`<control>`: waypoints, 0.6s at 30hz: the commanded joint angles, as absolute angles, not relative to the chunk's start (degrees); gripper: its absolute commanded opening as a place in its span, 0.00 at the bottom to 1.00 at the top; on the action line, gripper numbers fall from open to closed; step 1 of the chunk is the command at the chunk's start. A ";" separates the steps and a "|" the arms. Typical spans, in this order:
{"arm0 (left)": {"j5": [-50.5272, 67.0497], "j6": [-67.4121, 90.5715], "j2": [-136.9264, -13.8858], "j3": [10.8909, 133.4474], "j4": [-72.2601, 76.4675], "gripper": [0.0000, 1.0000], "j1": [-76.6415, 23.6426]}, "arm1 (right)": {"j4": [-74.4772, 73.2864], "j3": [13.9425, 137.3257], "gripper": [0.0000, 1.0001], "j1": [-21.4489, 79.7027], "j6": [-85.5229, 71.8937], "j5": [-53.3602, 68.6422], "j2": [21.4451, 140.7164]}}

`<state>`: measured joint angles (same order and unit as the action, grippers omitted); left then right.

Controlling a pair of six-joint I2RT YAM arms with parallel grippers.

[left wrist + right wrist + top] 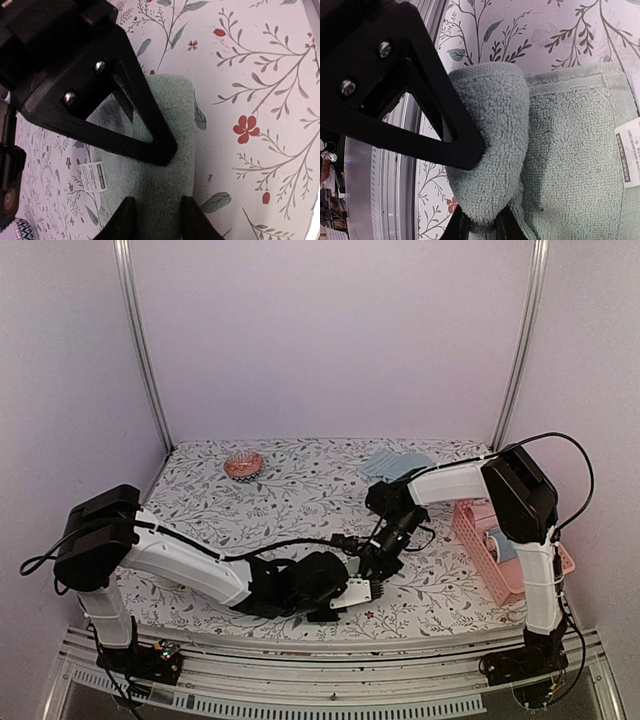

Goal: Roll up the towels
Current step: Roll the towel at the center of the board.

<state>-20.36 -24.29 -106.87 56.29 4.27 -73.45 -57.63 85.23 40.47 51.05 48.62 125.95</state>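
A pale green towel (570,150) lies flat near the table's front edge, with a white care tag (630,155). Its near edge is turned up into a thick roll (495,125). My right gripper (479,227) is shut on the end of that roll. In the left wrist view the same towel (172,105) runs between my left gripper's (157,222) fingers, which straddle the rolled strip and close on its sides. In the top view both grippers, left (335,602) and right (377,562), meet over the towel and hide most of it. Only a bit of it shows there.
A pink basket (470,530) stands at the right and holds rolled towels (497,540). A pile of blue towels (395,462) lies at the back right, and a small copper-coloured dish (243,465) at the back left. The metal front rail (395,190) runs close beside the roll.
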 commanded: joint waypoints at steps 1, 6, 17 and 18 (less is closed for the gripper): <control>-17.18 -22.43 -109.12 58.42 -0.58 0.26 -72.86 | -61.07 82.27 0.14 41.23 50.61 38.06 128.70; -15.06 -19.51 -108.46 59.46 -4.36 0.18 -72.86 | -60.53 81.54 0.32 40.82 50.05 39.98 116.91; -3.11 -11.66 -109.31 62.65 -12.82 0.06 -69.31 | -58.86 80.54 0.40 34.93 43.53 38.61 96.28; -1.21 -10.69 -109.72 63.35 -13.63 0.06 -68.57 | -57.82 79.72 0.40 34.90 42.63 38.20 94.57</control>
